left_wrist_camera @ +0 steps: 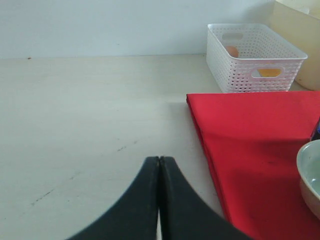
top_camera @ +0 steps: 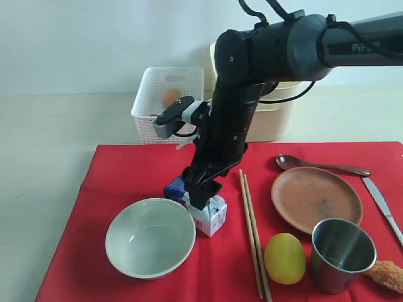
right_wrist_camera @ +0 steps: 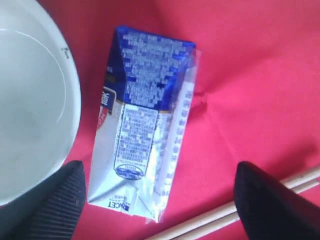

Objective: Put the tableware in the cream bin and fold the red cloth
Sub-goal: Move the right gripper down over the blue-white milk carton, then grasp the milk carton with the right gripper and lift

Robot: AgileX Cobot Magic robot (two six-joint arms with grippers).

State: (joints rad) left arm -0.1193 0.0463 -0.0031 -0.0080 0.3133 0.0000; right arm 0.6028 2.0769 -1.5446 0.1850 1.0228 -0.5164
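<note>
The black right arm (top_camera: pixel 277 47), lettered "PiP", is bent steeply downward, its right gripper (right_wrist_camera: pixel 159 170) spread astride a blue-and-white milk carton (right_wrist_camera: pixel 145 115) on the red cloth (right_wrist_camera: pixel 250 75); "CET" is legible on it. A pale green bowl (right_wrist_camera: pixel 30 100) is seen just outside one finger, wooden chopsticks (right_wrist_camera: pixel 220 215) outside the other. The left gripper (left_wrist_camera: pixel 159 170) is pressed together over the pale bench (left_wrist_camera: pixel 75 125).

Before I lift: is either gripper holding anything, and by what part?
Nothing is held: right gripper open astride the milk carton, left gripper shut and empty.
</note>
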